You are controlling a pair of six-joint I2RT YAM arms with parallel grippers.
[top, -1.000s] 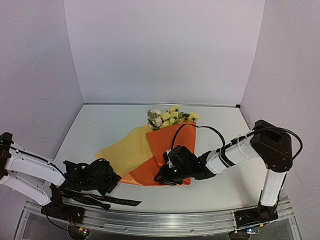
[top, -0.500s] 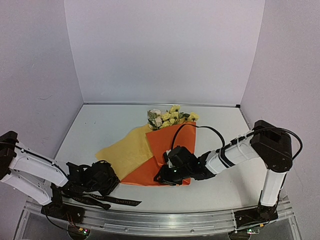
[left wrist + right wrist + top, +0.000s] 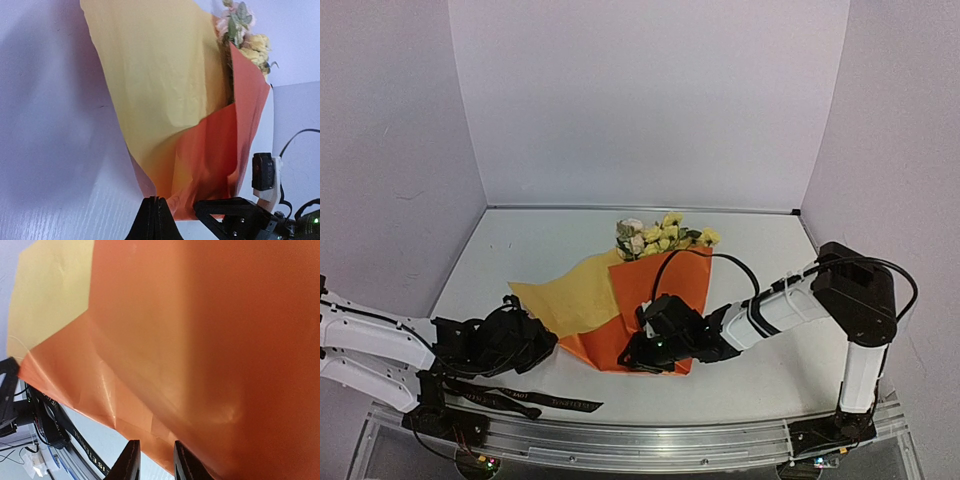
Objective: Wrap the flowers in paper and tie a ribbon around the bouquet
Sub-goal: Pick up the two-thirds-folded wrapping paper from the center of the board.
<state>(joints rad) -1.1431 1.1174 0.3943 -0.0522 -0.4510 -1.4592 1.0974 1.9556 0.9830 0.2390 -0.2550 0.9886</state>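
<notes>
My left gripper [image 3: 154, 204] is pinched fully shut at the near edge of the paper [image 3: 665, 290], my right gripper [image 3: 155, 446] is part open at its orange bottom edge, and the flowers [image 3: 655, 235] poke out the far end.

Noted: the paper [image 3: 665, 300] lay mid-frame, partly folded, with its orange flap over the stems and its yellow side spread open to the left. The pale yellow and cream flowers [image 3: 660, 236] stuck out at its upper end. The black, light-lettered ribbon [image 3: 565, 403] lay flat at lower left, apart from it.
</notes>
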